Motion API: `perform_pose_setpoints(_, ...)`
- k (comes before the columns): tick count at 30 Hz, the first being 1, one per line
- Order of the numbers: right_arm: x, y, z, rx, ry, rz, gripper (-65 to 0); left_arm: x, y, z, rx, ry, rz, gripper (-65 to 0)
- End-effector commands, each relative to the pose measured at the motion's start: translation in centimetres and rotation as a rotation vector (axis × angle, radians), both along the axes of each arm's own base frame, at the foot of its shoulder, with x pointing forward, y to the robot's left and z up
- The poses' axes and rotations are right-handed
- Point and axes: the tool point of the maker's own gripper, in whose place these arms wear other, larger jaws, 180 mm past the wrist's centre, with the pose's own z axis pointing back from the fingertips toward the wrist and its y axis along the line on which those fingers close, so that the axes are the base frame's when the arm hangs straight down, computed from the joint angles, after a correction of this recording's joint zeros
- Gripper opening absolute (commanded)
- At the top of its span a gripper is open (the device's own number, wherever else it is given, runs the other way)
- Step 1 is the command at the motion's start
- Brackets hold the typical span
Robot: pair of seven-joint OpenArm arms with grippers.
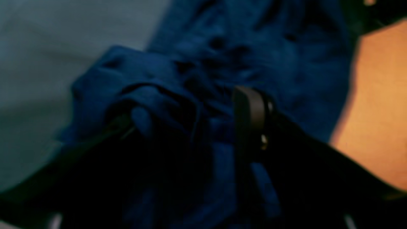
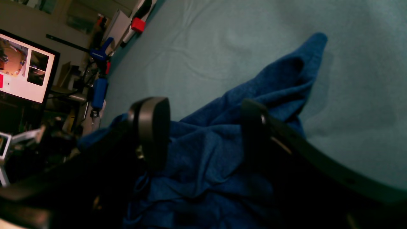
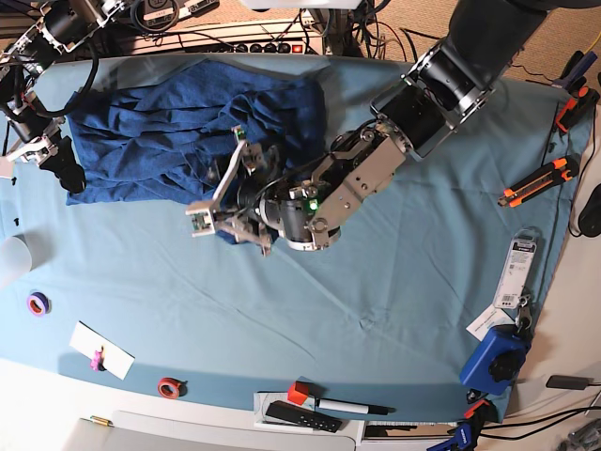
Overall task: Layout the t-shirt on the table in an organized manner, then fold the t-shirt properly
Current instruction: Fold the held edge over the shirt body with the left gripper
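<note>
Lying in a crumpled heap at the far left of the worktop (image 3: pixel 394 310), the t-shirt (image 3: pixel 178 132) looked soft, light and floppy. The left claw (image 3: pixel 225 202) stood apart over its near edge, holding nothing. The right claw (image 2: pixel 203 133) stood wide apart over the cloth too. A hem corner or shoulder seam looked best to pinch.

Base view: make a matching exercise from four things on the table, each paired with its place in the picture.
Things:
1. t-shirt
2. orange utility knife
3. purple tape roll
4. marker

Places:
A. bottom edge, near the middle
B. left edge
C. top left, bunched up
D. right side

Pairs: 1-C, 2-D, 3-B, 4-A
</note>
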Motion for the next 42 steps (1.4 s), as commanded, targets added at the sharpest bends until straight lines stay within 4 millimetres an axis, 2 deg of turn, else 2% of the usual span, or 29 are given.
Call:
perform_pose_setpoints(1,0.6,-0.9,1.9,-0.032,-0.055,-0.008,-30.1,0.0,-0.8,1.7,-0.053,-0.004,-0.026,-31.5)
perform_pose_setpoints(5,0.6,-0.9,1.9,-0.032,-0.055,-0.008,-30.1,-1.7,0.0,1.2,-0.091,0.077,-0.078,-31.5)
perform_pose_setpoints(8,0.6,-0.9,1.9,-0.032,-0.055,-0.008,-30.1,-4.0,0.9,0.6,-0.101,0.166,-0.15,-31.5)
perform_pose_setpoints(10,0.6,-1.0,1.9,-0.032,-0.055,-0.008,-30.1,-5.5,1.5,0.9,-0.133,0.226,-0.214,-31.5)
perform_pose_setpoints(12,0.6,-0.9,1.9,-0.032,-0.055,-0.008,-30.1,-6.1,1.9,1.5,-0.165,0.254,-0.252,-31.5)
perform_pose_setpoints(15,0.6,-0.9,1.9,-0.032,-0.055,-0.008,-30.1,-4.7,2.4,2.8,-0.214,0.238,-0.224,-31.5)
perform_pose_setpoints(18,0.6,-0.9,1.9,-0.032,-0.055,-0.008,-30.1,-1.7,3.5,4.5,-0.272,0.206,-0.125,-31.5)
perform_pose_setpoints(22,0.6,-0.9,1.9,-0.032,-0.055,-0.008,-30.1,3.1,6.4,5.8,-0.313,0.15,0.05,-31.5)
perform_pose_setpoints(25,0.6,-0.9,1.9,-0.032,-0.055,-0.008,-30.1,5.1,9.0,5.6,-0.298,0.13,0.139,-31.5)
perform_pose_setpoints(28,0.6,-0.9,1.9,-0.032,-0.055,-0.008,-30.1,4.9,10.9,4.0,-0.266,0.144,0.176,-31.5)
perform_pose_setpoints(32,0.6,-0.9,1.9,-0.032,-0.055,-0.008,-30.1,4.4,12.2,1.4,-0.242,0.161,0.236,-31.5)
perform_pose_setpoints(37,0.6,-0.9,1.9,-0.031,-0.055,-0.008,-30.1,3.6,12.4,-0.6,-0.236,0.156,0.275,-31.5)
perform_pose_setpoints(42,0.6,-0.9,1.9,-0.032,-0.055,-0.008,-30.1,2.9,12.2,-1.0,-0.244,0.172,0.268,-31.5)
